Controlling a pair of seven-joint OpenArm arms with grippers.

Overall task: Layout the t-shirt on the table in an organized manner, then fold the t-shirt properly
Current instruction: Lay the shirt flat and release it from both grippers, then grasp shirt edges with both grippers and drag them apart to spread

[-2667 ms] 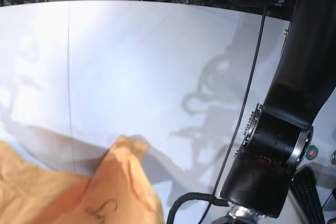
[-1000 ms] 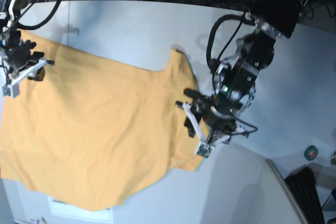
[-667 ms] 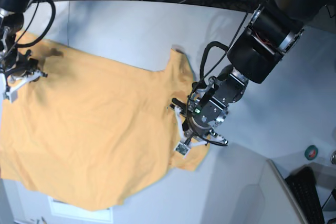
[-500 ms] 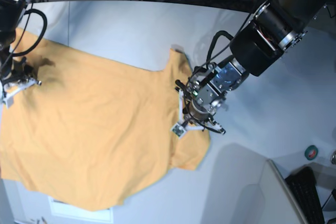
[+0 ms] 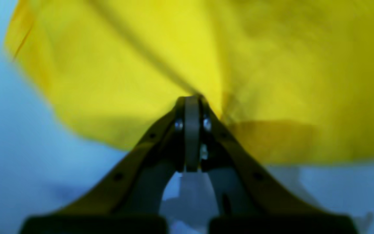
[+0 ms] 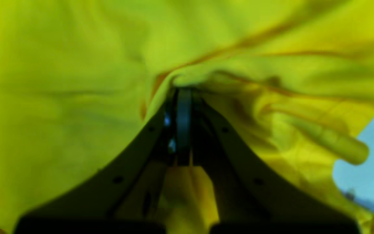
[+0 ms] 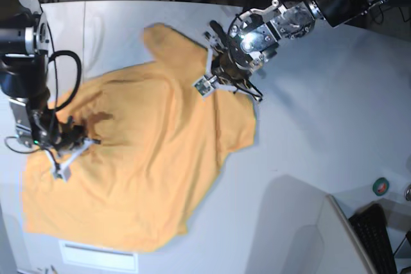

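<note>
Since half a second ago, both arms have shifted and dragged the t-shirt [image 7: 148,158] with them: the left gripper [image 7: 212,81], which was pinching cloth at the middle of the shirt's right-hand edge in the base view, now sits much nearer the far edge of the worktop [image 7: 302,126], and the cloth there is pulled up into a rounded flap that points toward the far left. The right gripper [image 7: 67,158] has come in from the left border and now lies over the shirt's left part, with a dark crease beside it. In the left wrist view the left gripper [image 5: 192,100] has its jaws pressed together on a pinch of the t-shirt [image 5: 161,58], folds radiating from the tips, pale worktop [image 5: 18,169] below and to the left. In the right wrist view the right gripper [image 6: 182,91] likewise has its jaws closed on bunched cloth of the t-shirt [image 6: 60,97], wrinkles curling around the tips and a rolled hem at right beside a patch of worktop [image 6: 365,182]. The shirt lies spread but rumpled over the left half of the worktop, plain side up. Both wrist views are blurred.
</note>
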